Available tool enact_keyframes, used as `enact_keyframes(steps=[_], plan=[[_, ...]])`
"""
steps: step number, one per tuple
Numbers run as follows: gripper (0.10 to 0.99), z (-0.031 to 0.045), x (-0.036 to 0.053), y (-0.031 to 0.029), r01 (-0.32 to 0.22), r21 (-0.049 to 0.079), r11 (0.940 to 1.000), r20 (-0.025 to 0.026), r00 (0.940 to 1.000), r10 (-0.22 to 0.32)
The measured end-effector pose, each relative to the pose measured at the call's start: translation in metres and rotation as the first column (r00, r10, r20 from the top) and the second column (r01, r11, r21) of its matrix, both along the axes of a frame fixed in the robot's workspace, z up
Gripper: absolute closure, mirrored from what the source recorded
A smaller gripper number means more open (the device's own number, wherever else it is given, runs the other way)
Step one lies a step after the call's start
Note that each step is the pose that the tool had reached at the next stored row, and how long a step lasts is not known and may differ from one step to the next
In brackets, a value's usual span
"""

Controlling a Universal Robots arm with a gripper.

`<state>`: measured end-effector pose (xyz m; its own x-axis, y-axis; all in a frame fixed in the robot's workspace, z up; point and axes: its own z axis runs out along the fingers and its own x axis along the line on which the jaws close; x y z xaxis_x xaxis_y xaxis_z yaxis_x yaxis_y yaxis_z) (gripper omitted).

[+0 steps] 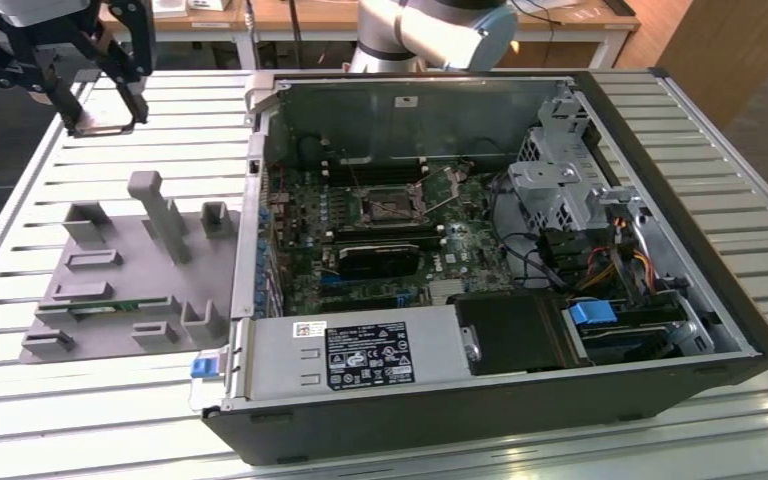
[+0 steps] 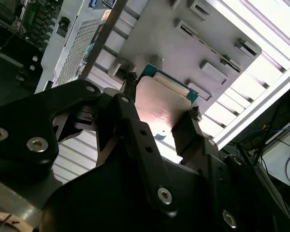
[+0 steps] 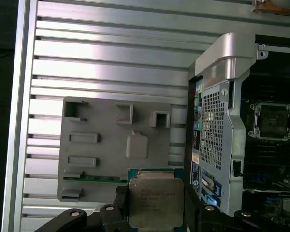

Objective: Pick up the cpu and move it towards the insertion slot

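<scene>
Pincer [image 3: 154,205] fingers [image 3: 121,198] are closed on the cpu [image 3: 153,200], one pressing on each of two opposite edges. In the first wrist view the silvery metal top faces the camera with a thin green rim around it. In the second wrist view the same cpu [image 2: 160,104] shows as a pale, glossy plate held between the two dark fingertips [image 2: 192,116] of the pincer [image 2: 162,96]. The chip is close to square, so it has no long axis to speak of, and it hangs clear of every surface. In the exterior view the pincer [image 1: 101,118] is raised over the slatted bench [image 1: 91,420], outside the computer case [image 1: 491,420]. The grey fixture tray [image 1: 131,270] lies under it at about six o'clock, and a narrow green circuit strip [image 1: 111,308] rests in one of the tray's pockets. The insertion slot [image 1: 391,205] is a square metal frame with a dark centre, set on the motherboard [image 1: 464,250] inside the open case. In that view it lies at roughly four o'clock from the pincer and well apart from it, with the case's side wall standing between the two. The first wrist view also catches the insertion slot [image 3: 273,121] beyond the perforated case wall. A black heatsink block [image 1: 373,262] sits just beside the slot at its six o'clock. By my reading the pick-up is done, and the carry across the case wall toward the slot has most of its way left.
</scene>
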<state>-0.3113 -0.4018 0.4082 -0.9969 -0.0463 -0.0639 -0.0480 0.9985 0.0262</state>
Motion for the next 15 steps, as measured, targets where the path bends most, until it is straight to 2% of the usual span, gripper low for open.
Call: enact_keyframes(steps=[8, 15], plan=[[0.545, 0.0000, 0.0206, 0.0000, 0.000, 0.000, 1.0000, 0.0000, 1.0000, 0.000], [0.545, 0.0000, 0.0425, 0.0000, 0.000, 0.000, 1.0000, 0.0000, 1.0000, 0.000]])
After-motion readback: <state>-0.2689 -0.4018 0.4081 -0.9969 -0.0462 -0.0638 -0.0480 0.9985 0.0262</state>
